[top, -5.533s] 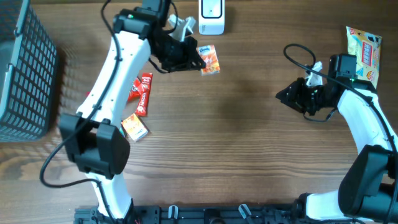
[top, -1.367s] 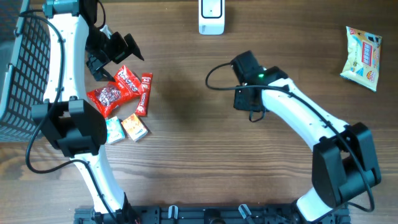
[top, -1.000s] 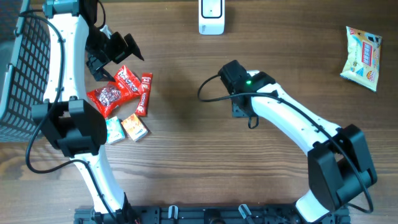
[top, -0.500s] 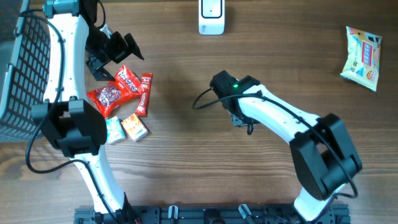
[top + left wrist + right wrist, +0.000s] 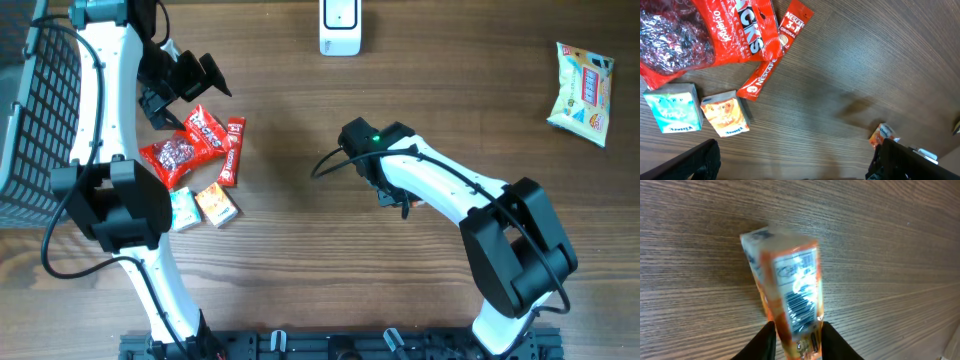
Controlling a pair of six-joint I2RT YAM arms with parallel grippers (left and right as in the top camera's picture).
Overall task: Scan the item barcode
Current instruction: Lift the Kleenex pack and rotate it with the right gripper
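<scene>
At the left, the left gripper (image 5: 800, 150) is hanging with its jaws spread wide and nothing between them, above the red snack bag (image 5: 715, 35) lying on the tabletop (image 5: 300, 270). It is playing no part in this step.

Toward the middle, the right gripper (image 5: 797, 342) is handling the orange packet (image 5: 790, 285). The packet's lower end is sitting between the two jaws, one on each side and seemingly touching it. The rest is sticking out beyond the tips, tilted and blurred. I cannot tell whether the jaws are pinching it or only flanking it. The barcode (image 5: 799, 305) is showing on the face turned toward the wrist camera, just beyond the jaw tips. The white scanner (image 5: 340, 28) is standing well apart, at the far edge.

To do this step well, I judge, the arm should be keeping its hold low on the packet and leaving the barcode uncovered. It should be turning that printed face squarely toward the scanner without creasing the film.
</scene>
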